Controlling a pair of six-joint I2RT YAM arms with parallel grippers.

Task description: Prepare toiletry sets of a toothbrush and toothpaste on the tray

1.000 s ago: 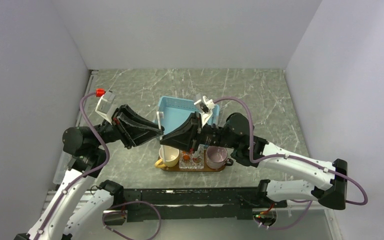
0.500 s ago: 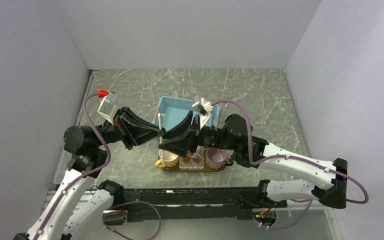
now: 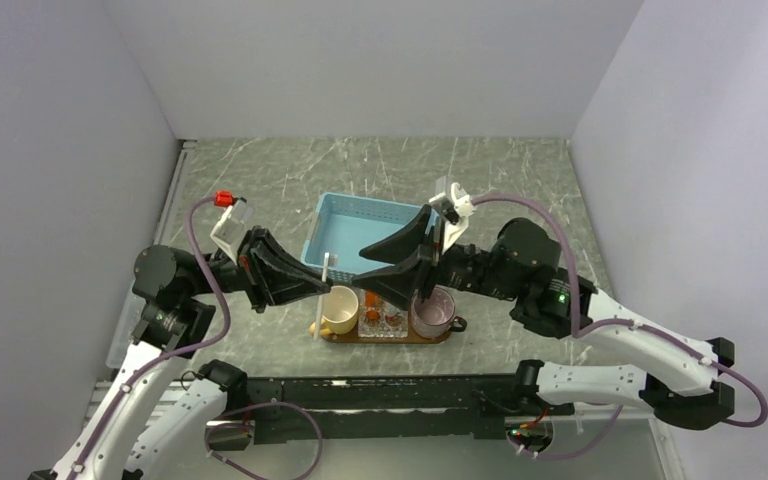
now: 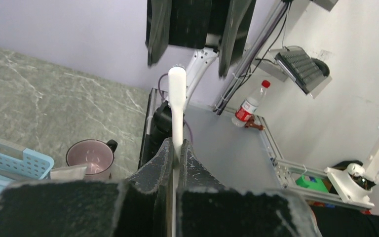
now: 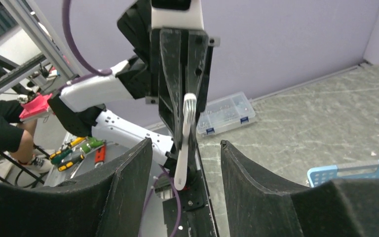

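Note:
A white toothbrush [image 3: 325,288] stands upright in the top view, pinched in my left gripper [image 3: 318,285], which is shut on its handle just left of a yellow cup [image 3: 340,308]. In the left wrist view the brush [image 4: 176,98] rises from between the closed jaws of that gripper [image 4: 176,148]. My right gripper [image 3: 365,265] hangs open to the brush's right, apart from it. In the right wrist view the brush [image 5: 184,138] shows in the wide gap of the right gripper [image 5: 185,148]. The brown tray [image 3: 450,333] lies below. Small orange items [image 3: 382,318] sit mid-tray; whether they are toothpaste I cannot tell.
A pink mug [image 3: 432,312] stands at the tray's right end, also the pink mug [image 4: 90,157] in the left wrist view. A blue basket [image 3: 360,222] sits behind the tray. The black base rail [image 3: 380,392] runs along the near edge.
My right gripper opened, let go of the toothbrush and drew back to the right. My left gripper shut on the brush and carried it down toward the yellow cup.

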